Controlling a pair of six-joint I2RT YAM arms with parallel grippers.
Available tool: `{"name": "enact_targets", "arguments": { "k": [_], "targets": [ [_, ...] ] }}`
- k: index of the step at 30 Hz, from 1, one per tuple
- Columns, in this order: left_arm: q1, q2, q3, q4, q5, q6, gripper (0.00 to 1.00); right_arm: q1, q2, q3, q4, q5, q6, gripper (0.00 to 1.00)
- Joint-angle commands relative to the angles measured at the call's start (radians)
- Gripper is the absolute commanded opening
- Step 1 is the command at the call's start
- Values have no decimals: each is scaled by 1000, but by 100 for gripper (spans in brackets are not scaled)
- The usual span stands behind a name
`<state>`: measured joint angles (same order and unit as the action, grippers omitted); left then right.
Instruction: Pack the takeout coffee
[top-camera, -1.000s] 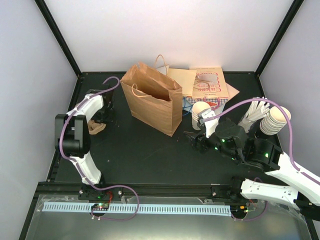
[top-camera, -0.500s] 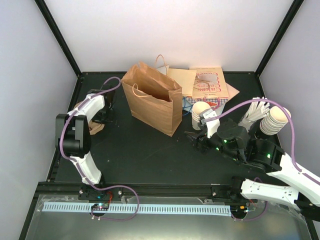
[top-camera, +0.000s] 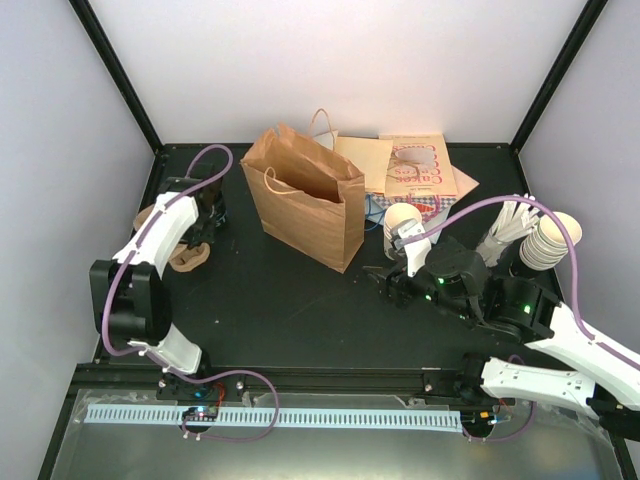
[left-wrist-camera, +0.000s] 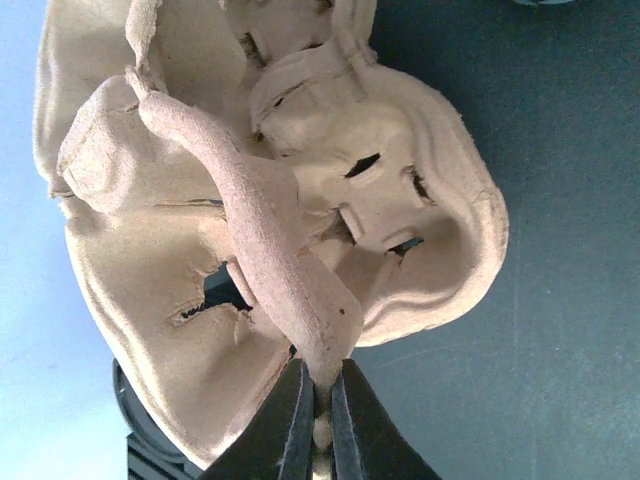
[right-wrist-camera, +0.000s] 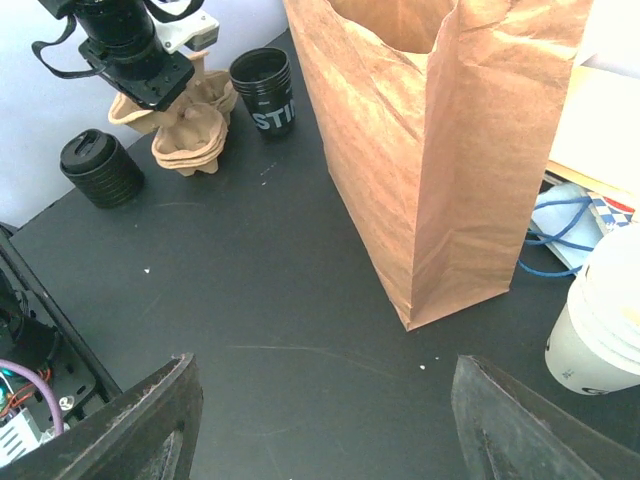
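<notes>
The right gripper (right-wrist-camera: 320, 435) is held high over the bare black table (top-camera: 280, 300), just toward 4 o'clock from the table's middle. Its fingers are spread wide and nothing is held between them. It is pointed toward 9 o'clock, probably so that it is ready to receive or steady whatever is brought across.

At 9 o'clock, near the table's left edge, the left gripper (left-wrist-camera: 318, 400) is clamped shut on the raised centre rib of a moulded pulp cup carrier (left-wrist-camera: 300, 200). The rib is pinched thin between the dark fingertips. That rib is the carrier's handle, so it is judged that the carrier is gripped there to be lifted in one piece without its cup wells being crushed. Whether it is the top one of a nested pile cannot be told. A stack of black lids (right-wrist-camera: 100, 170) and a stack of black cups (right-wrist-camera: 265, 95) are kept just beside the carrier.

At 2 o'clock, a stack of nested cream paper cups is seen standing upright and lidless, just beside the bag's right side and untouched by either gripper.

At 12 o'clock, the brown paper bag (top-camera: 310, 205) is stood upright with its mouth open, evidently so that it can be loaded from above. The packing itself is judged not yet begun.
</notes>
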<state>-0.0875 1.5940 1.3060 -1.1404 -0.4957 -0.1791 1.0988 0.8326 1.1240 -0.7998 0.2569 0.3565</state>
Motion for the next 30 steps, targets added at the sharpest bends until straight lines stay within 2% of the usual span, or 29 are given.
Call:
{"name": "enact_targets", "arguments": {
  "k": [1,3,8,15,20,24,29,30],
  "targets": [
    [-28,-51,45,-68,-97,-43,1,-3,-3,-7,27,-10,10,71],
    [-60,-84,75,-99,-120,-72,2,-2,-5,-4,20,-3,9,71],
    [-190,-160,89,-170,-62,-136,2,-3,-10,0,10,25,4,71],
    [-428,-321,-121,-177,168,-310,5,-2,-15,7,13,42,4,71],
    [-685,-420,-217,-129,305,-501,5,-2,-4,-2,31,33,-2,71],
    [-858,-377,-259,6,369,-605,5,-2,11,-4,46,23,-1,71],
    [-987,-174,-199,116,377,-640,5,-2,11,-7,48,21,7,71],
    [-1005,-135,-177,135,382,-639,8,-2,10,-8,40,28,11,71]
  ]
}}
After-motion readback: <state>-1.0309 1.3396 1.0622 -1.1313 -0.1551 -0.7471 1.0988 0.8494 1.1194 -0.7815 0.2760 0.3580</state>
